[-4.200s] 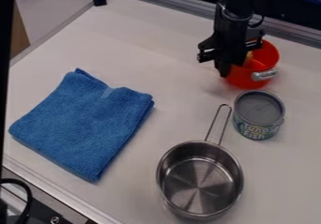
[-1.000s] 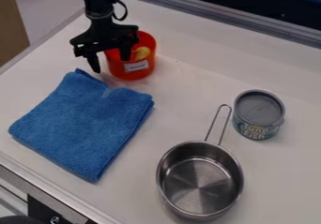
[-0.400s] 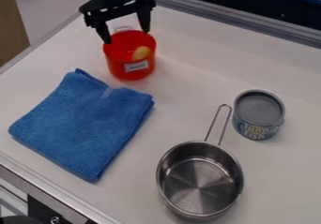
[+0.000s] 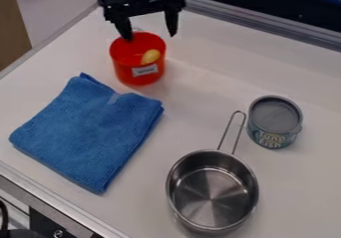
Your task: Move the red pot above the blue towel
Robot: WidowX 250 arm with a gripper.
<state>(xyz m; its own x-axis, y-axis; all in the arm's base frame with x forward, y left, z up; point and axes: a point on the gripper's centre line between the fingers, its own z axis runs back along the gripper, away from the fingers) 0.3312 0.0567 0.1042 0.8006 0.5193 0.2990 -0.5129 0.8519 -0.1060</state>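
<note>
My gripper [image 4: 150,34] hangs at the top, left of the middle, its two fingers spread wide with nothing between them. Below it the red pot [image 4: 126,62] stands upright on the table, holding a small yellow object [image 4: 150,57]; the left finger overlaps the pot's rim in the view. Directly below the pot in the view lies the folded blue towel [image 4: 86,130], whose upper right edge is close to the pot's base.
A steel saucepan [image 4: 212,194] sits at the lower middle, its handle pointing up toward a grey-lidded tuna can [image 4: 274,121] on the right. A metal rail [image 4: 266,25] borders the white table [image 4: 220,62] along the top.
The red pot has gone from the upper right to just above the towel in the view. Since then my gripper has come off it, moving up and slightly right, while the pot stays put.
</note>
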